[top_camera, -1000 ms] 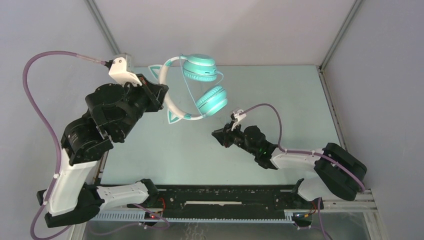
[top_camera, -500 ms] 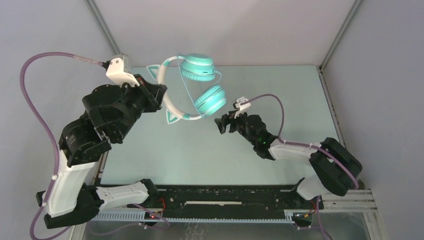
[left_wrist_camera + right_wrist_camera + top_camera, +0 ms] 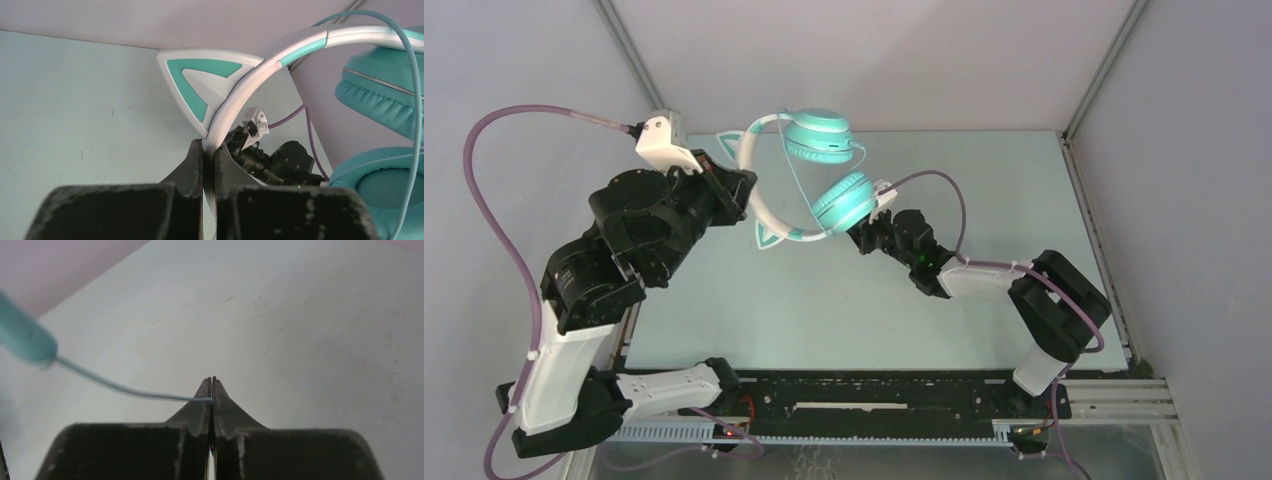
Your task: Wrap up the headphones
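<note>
Left gripper (image 3: 209, 160) clamped on the headphones' (image 3: 822, 135) headband (image 3: 239, 90), right gripper (image 3: 212, 390) pinching the cable (image 3: 125, 389) beside the lower cup (image 3: 844, 200)

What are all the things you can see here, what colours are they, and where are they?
Cat-ear headphones with round ear cups and a curved headband: one, teal cups and white band, over the far part of the table, between the two grippers.
Pointed cat ears: two, white with teal edges, on the headband.
Thin teal cable: one, teal, running from the headphones to the right gripper.
Pale green table: one, pale green, under everything.
Purple hoses: two, purple, one looping along each arm.
Left gripper: one, black, shut on the headband beside a cat ear.
Right gripper: one, black, shut on the cable near the closer ear cup.
</note>
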`<state>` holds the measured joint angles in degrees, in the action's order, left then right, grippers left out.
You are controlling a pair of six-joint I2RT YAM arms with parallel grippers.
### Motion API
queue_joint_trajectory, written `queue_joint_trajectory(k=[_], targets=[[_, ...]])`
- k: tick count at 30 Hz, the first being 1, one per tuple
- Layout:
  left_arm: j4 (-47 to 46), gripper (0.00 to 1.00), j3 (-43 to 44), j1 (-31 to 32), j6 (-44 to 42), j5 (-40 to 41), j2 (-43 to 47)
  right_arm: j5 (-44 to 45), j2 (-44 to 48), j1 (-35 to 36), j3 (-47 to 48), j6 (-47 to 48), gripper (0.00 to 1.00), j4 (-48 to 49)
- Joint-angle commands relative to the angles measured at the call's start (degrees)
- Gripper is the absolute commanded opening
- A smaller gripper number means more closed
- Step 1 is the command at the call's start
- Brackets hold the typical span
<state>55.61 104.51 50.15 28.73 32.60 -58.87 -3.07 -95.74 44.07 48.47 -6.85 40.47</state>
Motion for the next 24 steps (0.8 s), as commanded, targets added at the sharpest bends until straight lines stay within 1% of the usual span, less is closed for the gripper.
queue_joint_trajectory(k=[1,4,7,9,11,13,16,20,24], targets=[[-3.5,0.00,4.3,-1.0,3.6,1.4,-0.2,-2.6,1.8,0.3,1.1,-1.5,0.00,-2.5],[-2.8,0.00,4.4,-2.2,4.2,2.6,-1.1,-1.8,5.2,1.2,-2.9,-2.4,0.00,-2.6],[-1.9,0.00,4.2,-5.0,5.1,2.9,-2.7,1.7,10.4,4.6,-7.4,-0.8,0.00,-4.4],[-3.0,0.00,2.7,-7.7,6.0,0.8,-3.6,5.0,13.7,7.6,-9.6,1.3,0.00,-7.2],[-6.2,0.00,-0.9,-11.4,7.9,-3.7,-3.4,10.2,16.6,12.1,-11.2,4.3,0.00,-10.7],[-8.4,0.00,-3.9,-13.8,9.5,-4.4,-3.7,14.2,19.4,16.6,-13.0,5.9,0.00,-13.1],[-8.6,0.00,-5.2,-15.7,10.0,-2.3,-6.0,18.9,24.0,22.7,-15.0,6.2,0.00,-17.1],[-7.5,0.00,-5.5,-16.3,7.1,2.3,-9.0,27.0,30.0,30.8,-15.9,6.8,0.00,-22.6],[-7.2,0.00,-7.3,-16.6,5.1,4.0,-9.5,33.8,34.8,35.8,-15.9,7.8,0.00,-27.2]])
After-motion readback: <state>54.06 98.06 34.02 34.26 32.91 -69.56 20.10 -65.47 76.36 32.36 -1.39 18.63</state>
